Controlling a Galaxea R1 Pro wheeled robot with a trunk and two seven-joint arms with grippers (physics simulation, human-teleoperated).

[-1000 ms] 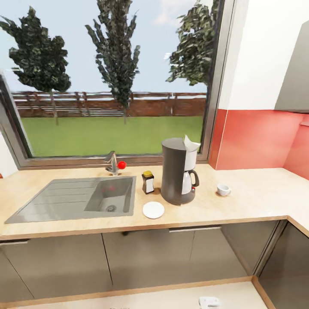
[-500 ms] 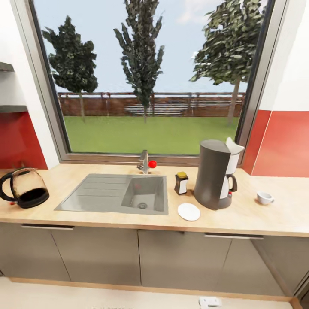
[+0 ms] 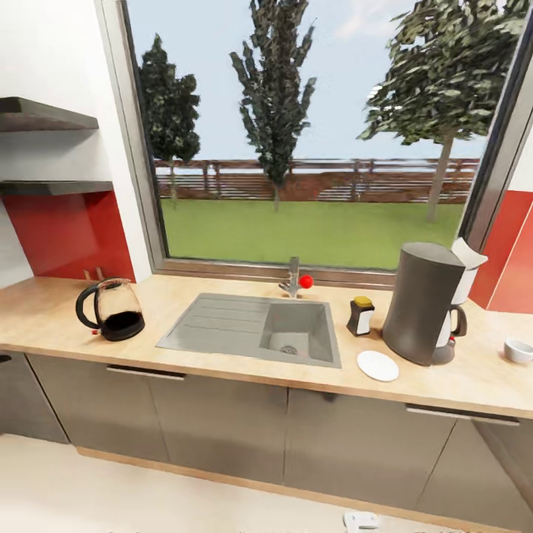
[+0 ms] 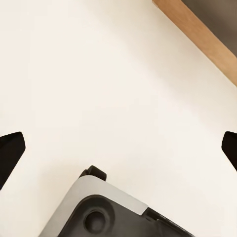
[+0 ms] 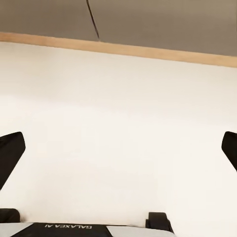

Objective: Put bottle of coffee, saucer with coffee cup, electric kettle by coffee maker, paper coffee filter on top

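The wood-grain tabletop [image 3: 222,289] is running across the head view under a wide window, with a grey steel sink [image 3: 255,329] set into it. The sink basin is lying bare apart from its drain, and a tap with a red knob [image 3: 295,279] is standing just behind it.

At the far left end the electric kettle [image 3: 111,309] is sitting upright on the tabletop, well apart from the other things; its glass body is showing dark near the base.

To the right of the sink the bottle of coffee [image 3: 360,316] is standing upright, near the coffee maker [image 3: 426,303]. The paper coffee filter [image 3: 468,254] is sticking up at the coffee maker's top, on its right side. The saucer [image 3: 377,366] is lying flat and bare near the front edge, just beside the coffee maker. The coffee cup [image 3: 517,349] is sitting on the tabletop on the far side of the coffee maker, apart from the saucer.

The left claw [image 4: 118,150] and the right claw [image 5: 118,150] are each hanging over pale floor, fingertips spread wide, gripping nothing.
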